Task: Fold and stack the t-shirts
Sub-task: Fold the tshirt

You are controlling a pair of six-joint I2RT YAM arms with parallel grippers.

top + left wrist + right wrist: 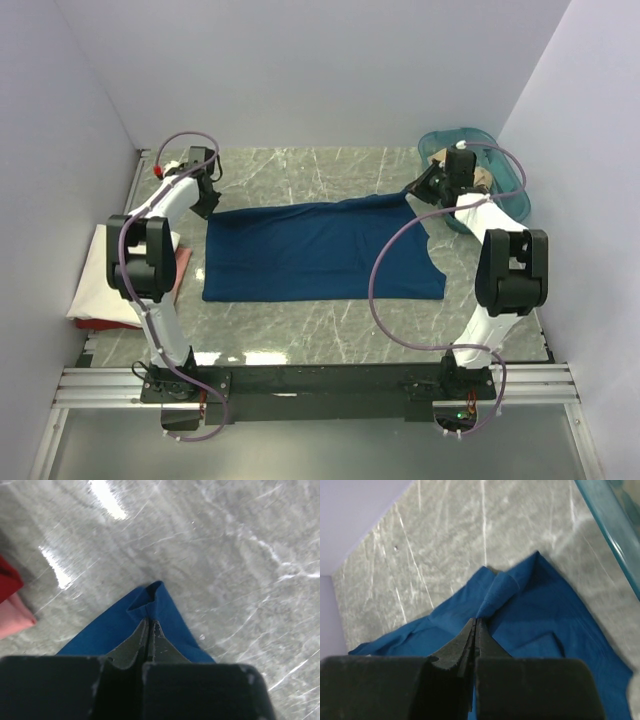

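Observation:
The navy blue t-shirt (320, 250) lies spread flat across the middle of the table. My left gripper (208, 207) is shut on its far left corner (150, 602), pinched just above the marble. My right gripper (419, 193) is shut on its far right corner (502, 587), and the cloth rises in a fold at the fingertips (481, 627). A cream-white t-shirt (103, 272) lies folded at the left table edge. A tan-beige t-shirt (487, 178) sits in the teal tub, mostly hidden behind my right arm.
The teal translucent tub (500, 160) stands at the far right corner, and its rim (610, 525) is close to my right gripper. A red and pink cloth (183, 268) lies under the cream shirt and also shows in the left wrist view (10, 607). Walls enclose the back and both sides.

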